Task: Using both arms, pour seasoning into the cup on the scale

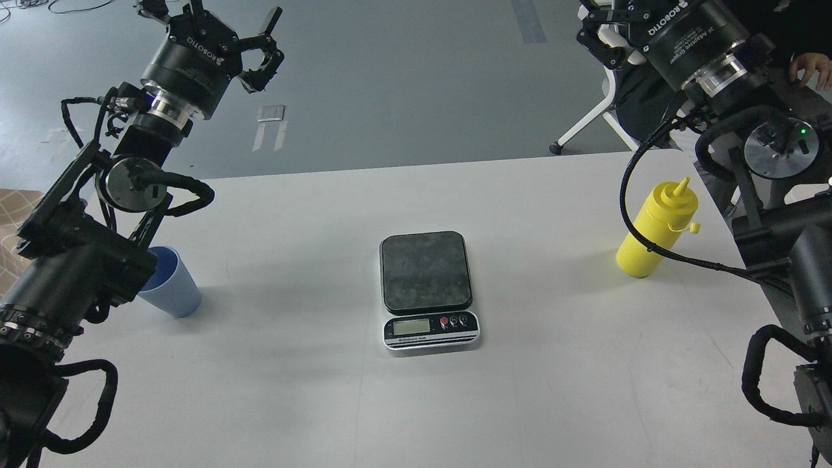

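Scale (429, 289) sits lowest on the white table (559, 377), centred; dark platform bare, display and buttons toward the camera. Nothing on it yet.

Cup (170, 284) stands upright at far left, mouth up, partly hidden behind the left arm's forearm. Looks like light, thin plastic that would flex or tip under a hard pinch; the wall looks smooth, best taken mid-height or a little below the rim.

Seasoning bottle (656, 229) stands at right, well apart from the scale, nozzle up, small cap dangling at its side; an arm cable crosses in front of it. Soft squeeze body by the look of it: hold around the middle, firmly but not enough to squirt.

Left gripper (253, 49) is raised above the table's far edge, fingers spread, empty. Right gripper (601, 32) is at the top edge, partly cropped; open, empty. Neither touches anything.
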